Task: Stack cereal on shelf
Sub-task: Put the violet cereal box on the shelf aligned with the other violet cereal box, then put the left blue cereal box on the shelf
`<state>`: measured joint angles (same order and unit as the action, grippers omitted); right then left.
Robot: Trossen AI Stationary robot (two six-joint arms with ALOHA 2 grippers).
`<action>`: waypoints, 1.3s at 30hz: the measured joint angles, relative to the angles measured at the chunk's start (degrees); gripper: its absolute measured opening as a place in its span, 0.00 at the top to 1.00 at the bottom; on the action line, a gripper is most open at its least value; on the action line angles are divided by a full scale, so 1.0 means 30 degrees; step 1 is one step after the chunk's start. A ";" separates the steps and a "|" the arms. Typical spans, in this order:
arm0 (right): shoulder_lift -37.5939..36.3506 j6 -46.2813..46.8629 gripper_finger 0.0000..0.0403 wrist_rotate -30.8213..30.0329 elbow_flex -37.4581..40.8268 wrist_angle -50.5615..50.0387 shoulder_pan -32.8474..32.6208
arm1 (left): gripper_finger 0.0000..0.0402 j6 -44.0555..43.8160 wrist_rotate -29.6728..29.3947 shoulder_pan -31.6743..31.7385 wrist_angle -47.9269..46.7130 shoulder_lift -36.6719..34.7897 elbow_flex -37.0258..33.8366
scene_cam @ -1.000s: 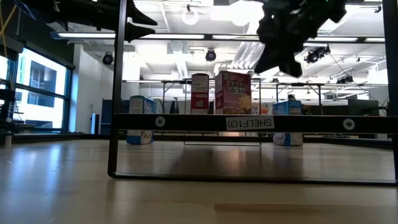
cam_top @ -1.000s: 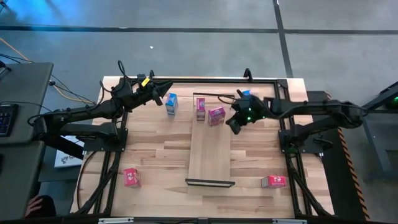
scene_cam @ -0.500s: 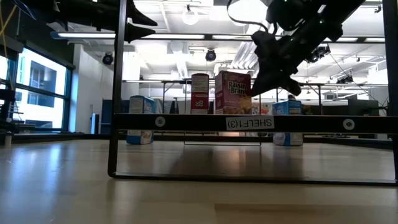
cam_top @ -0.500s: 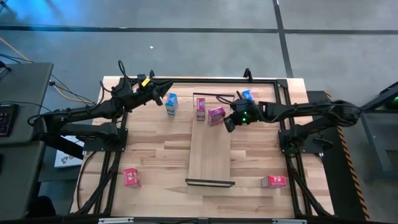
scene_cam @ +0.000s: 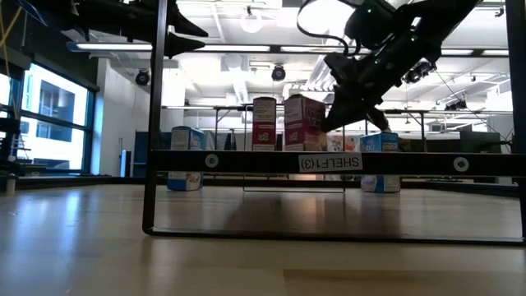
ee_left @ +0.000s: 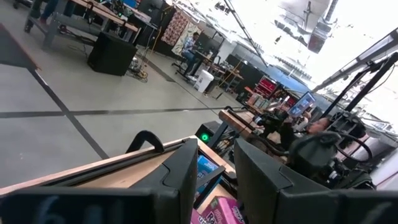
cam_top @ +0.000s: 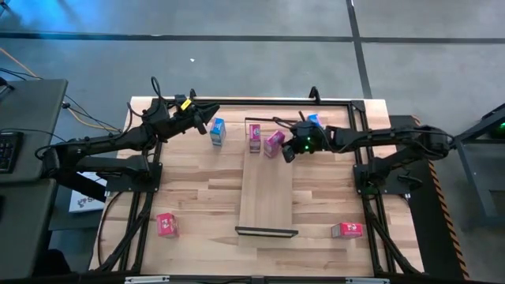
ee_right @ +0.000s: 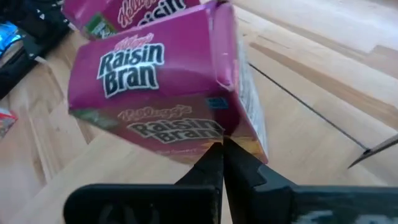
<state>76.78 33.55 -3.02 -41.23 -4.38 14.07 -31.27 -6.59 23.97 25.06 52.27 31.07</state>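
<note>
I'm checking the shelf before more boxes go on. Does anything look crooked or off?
Yes: the pink Raisin Bran box sits skewed on the shelf, beside the other pink box. The right gripper, fingers together, is up against it.

I'm seeing glossy printed cardboard on the pink cereal box (ee_right: 168, 87), standing on the shelf's (cam_top: 266, 197) smooth matt pale wood.

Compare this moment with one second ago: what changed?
The right pincer moved in against the pink box on the shelf, turning it; its fingers look closed at the box's edge. The left pincer, the other pink box and the remaining boxes stayed put.
</note>
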 joint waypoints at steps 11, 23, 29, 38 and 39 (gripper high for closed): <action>-0.0004 -0.0490 1.00 0.0099 0.0000 0.0845 0.1168 | 0.76 0.0133 0.0000 0.0007 -0.0007 0.0000 0.0000; -0.0004 -0.0747 1.00 0.0078 0.0000 0.1945 0.1952 | 0.76 0.0359 -0.0073 0.0007 -0.0007 0.0000 0.0000; -0.0362 -0.1690 1.00 0.0492 -0.0007 0.0913 0.2186 | 0.76 0.0313 0.0088 0.0007 0.0000 0.0000 0.0000; -0.4603 -0.2850 1.00 0.0937 -0.0015 -0.2222 0.2416 | 0.76 0.1563 0.0482 0.0007 -0.0006 0.0000 0.0000; -0.5087 -0.2851 1.00 0.0887 -0.0015 -0.2195 0.2416 | 0.76 0.1648 0.0439 0.0017 -0.0055 0.0000 0.0000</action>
<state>61.52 24.99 -0.36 -41.28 -10.97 21.32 -26.32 -5.27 24.02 24.89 52.27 31.07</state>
